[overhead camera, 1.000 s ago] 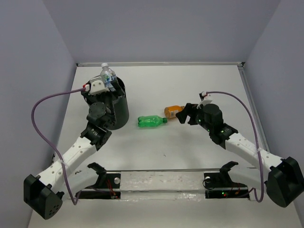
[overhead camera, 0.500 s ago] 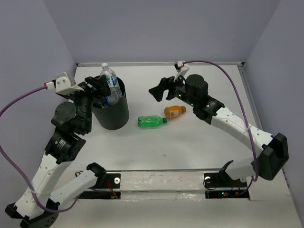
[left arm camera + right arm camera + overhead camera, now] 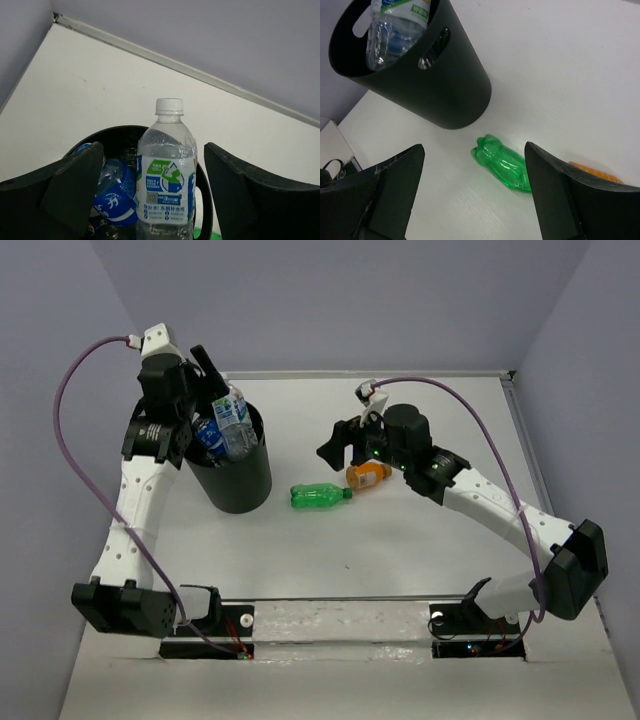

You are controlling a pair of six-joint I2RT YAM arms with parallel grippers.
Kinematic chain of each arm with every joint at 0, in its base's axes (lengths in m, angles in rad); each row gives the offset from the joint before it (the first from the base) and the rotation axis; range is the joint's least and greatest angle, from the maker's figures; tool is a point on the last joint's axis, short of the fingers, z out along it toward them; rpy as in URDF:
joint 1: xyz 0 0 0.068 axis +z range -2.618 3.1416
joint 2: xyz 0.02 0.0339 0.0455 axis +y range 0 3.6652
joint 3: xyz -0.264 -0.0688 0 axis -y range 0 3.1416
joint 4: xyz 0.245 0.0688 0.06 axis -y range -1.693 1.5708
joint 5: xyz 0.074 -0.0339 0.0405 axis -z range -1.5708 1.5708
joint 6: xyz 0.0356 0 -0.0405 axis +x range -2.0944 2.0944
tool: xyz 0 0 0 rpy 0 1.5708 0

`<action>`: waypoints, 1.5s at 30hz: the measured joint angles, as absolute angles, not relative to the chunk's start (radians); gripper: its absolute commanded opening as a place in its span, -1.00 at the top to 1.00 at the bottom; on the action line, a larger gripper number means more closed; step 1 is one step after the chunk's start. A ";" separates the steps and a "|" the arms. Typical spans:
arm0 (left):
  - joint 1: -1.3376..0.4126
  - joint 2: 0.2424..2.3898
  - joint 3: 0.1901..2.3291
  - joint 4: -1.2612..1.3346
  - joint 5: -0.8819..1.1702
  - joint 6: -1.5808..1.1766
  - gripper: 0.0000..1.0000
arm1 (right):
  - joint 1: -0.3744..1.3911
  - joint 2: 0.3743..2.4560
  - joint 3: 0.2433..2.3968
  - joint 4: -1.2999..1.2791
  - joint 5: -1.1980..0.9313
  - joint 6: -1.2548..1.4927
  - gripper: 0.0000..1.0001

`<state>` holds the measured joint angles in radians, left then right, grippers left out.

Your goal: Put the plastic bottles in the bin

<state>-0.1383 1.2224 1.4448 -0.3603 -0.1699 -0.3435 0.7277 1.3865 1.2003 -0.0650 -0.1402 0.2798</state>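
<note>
The black bin (image 3: 238, 478) stands at the left. A clear bottle with a green-white label (image 3: 233, 420) stands upright in it and sticks out above the rim, next to a blue-label bottle (image 3: 208, 435). Both show in the left wrist view, the green-white one (image 3: 166, 180) and the blue one (image 3: 112, 200). My left gripper (image 3: 210, 375) is open above the bin, its jaws apart from the bottle (image 3: 152, 150). The green bottle (image 3: 320, 496) and the orange bottle (image 3: 368, 475) lie on the table. My right gripper (image 3: 338, 445) hovers open above the green bottle (image 3: 502, 165); the orange bottle (image 3: 595, 170) is partly hidden.
The bin (image 3: 430, 85) has handle slots in its wall. The back wall meets the table just behind the bin (image 3: 225, 87). The arm mounting rail (image 3: 350, 625) runs along the near edge. A purple cable (image 3: 75, 420) loops left of the left arm.
My left gripper has shifted at about the same height over the bin, and the green-white bottle stays standing in it. My right gripper rose from beside the orange bottle, swung left, then dipped slightly.
</note>
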 measured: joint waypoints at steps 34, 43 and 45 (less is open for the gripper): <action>-0.089 1.658 1.697 -0.430 -0.014 -0.320 0.73 | 0.729 1.355 1.097 -0.074 -0.197 0.265 -0.73; -0.089 1.464 1.569 -0.294 -0.043 -0.321 1.00 | 0.729 1.355 1.096 -0.066 -0.199 0.266 -0.73; -0.089 1.374 1.502 -0.254 -0.056 -0.321 1.00 | 0.729 1.355 1.095 -0.066 -0.199 0.266 -0.73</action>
